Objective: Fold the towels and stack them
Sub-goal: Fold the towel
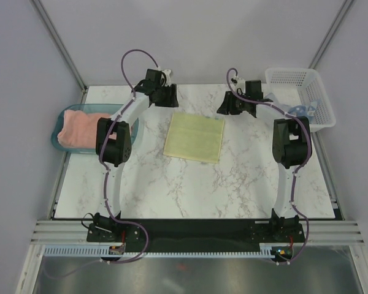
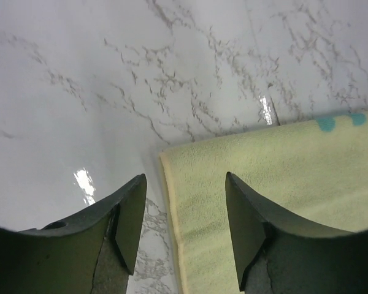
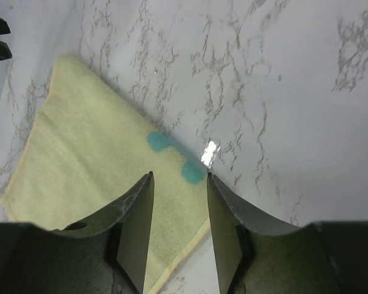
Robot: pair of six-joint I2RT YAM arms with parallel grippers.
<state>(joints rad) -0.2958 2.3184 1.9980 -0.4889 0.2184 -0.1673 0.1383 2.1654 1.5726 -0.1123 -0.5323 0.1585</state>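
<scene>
A white marble-veined table (image 1: 190, 184) sits between plain pale grey walls (image 1: 196, 37) under even light.

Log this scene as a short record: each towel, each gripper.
yellow towel: flat on the marble table
pink towel: in the teal tray, left
blue towel: in the white basket, right
left gripper: open, near yellow towel's far left corner
right gripper: open, near its far right corner, by teal patches

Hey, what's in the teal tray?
A crumpled pink towel lies in the teal tray. The left arm covers the tray's right end, and anything beneath the towel is hidden.
</scene>
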